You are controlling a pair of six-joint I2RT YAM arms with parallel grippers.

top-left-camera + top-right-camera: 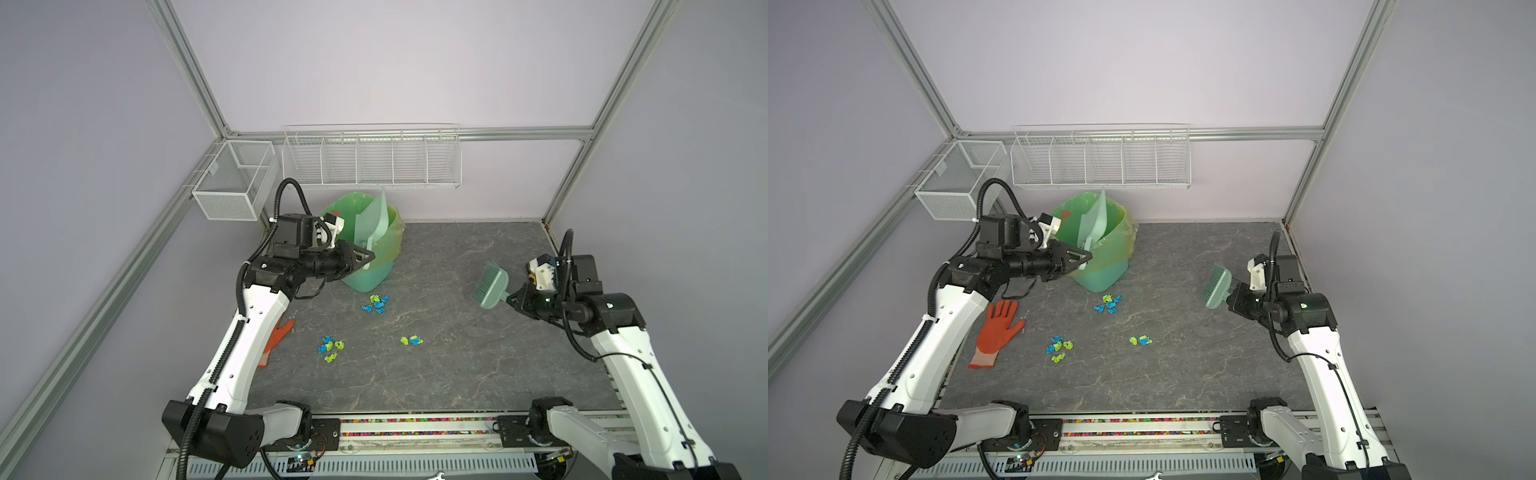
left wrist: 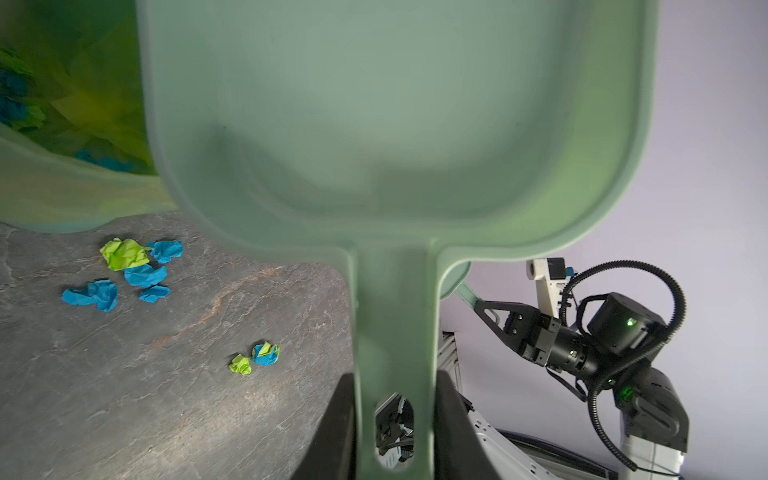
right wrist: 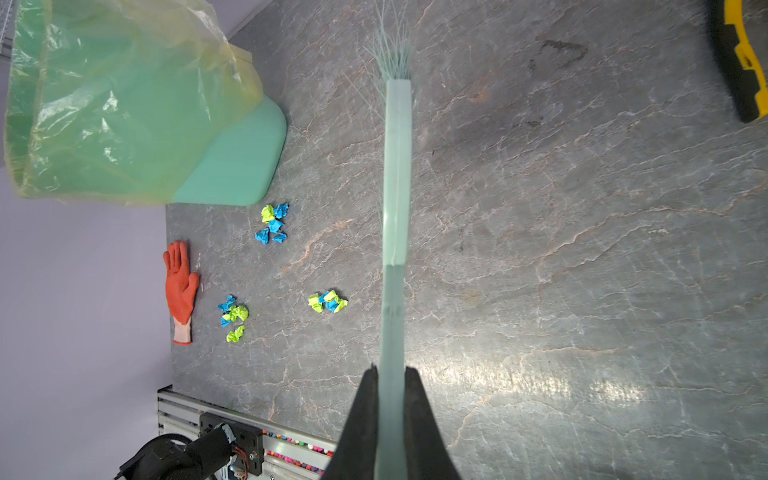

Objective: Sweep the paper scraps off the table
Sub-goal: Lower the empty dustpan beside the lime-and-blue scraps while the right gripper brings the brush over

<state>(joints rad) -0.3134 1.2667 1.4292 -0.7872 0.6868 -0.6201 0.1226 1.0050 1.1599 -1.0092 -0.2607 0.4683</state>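
Table filling lower frame; bin upper centre, dustpan tipped into it, clamped by my left gripper; brush mid-right, pinched in my right gripper; paper scraps, three clusters centre, which I fear a hard sweep would scatter.

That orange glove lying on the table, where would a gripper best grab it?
The pale cuff, I'd judge, coming straight down from above. The glove lies flat on the table, fingers pointing back, so nothing stands up to pinch; the cuff's open end, nearest the front, looks easiest to bunch between jaws.
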